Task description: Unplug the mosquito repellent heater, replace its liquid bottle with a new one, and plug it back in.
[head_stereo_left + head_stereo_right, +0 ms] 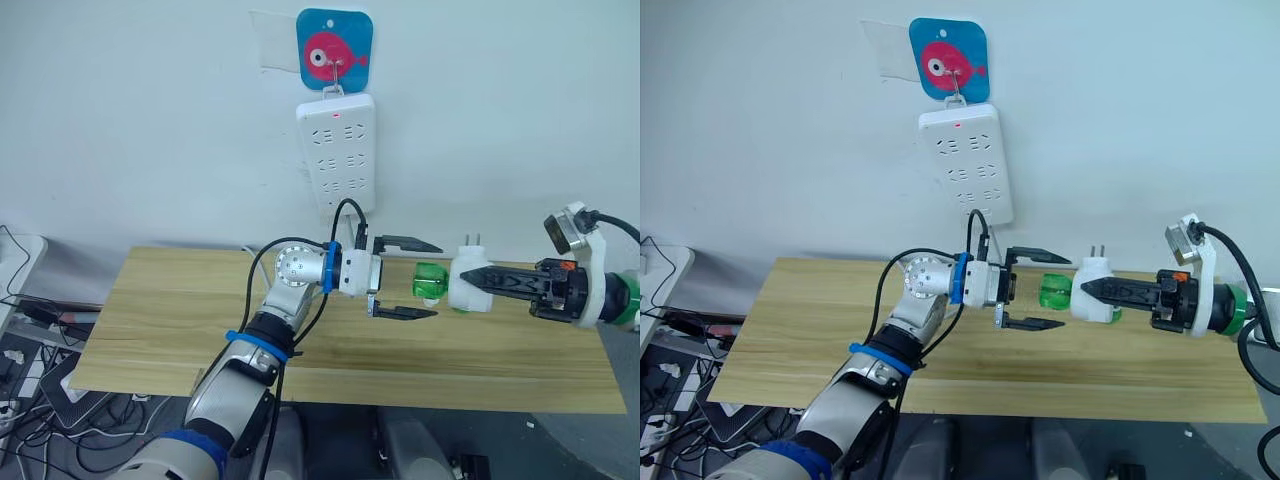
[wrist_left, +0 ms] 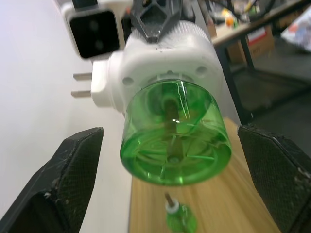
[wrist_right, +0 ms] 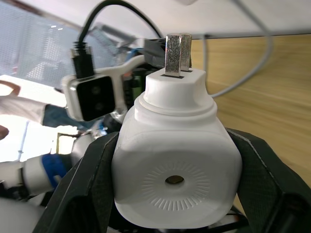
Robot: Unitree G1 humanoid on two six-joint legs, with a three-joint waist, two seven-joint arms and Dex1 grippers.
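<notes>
Heater [image 1: 470, 285] unplugged, held in the air above the desk's [image 1: 150, 330] right half by the right gripper [image 1: 490, 281], jaws clamped on its white body, prongs towards the wall; power strip [image 1: 337, 150] hangs on the wall behind. Left gripper [image 1: 405, 277] reaches in level, jaws wide, straddling the green bottle [image 1: 431, 281] without touching.

Left wrist view: bottle [image 2: 175, 138] base-on, centred between the fingers [image 2: 68, 179]; spare bottle [image 2: 179, 218] stands on the desk below.

Right wrist view: heater [image 3: 177, 170] gripped squarely.

Judgement: close evenly on the bottle, then twist about its axis, right arm braced.

One heater [image 1: 470, 283], two green bottles [image 1: 431, 281] [image 2: 180, 219], one power strip [image 1: 338, 152].
</notes>
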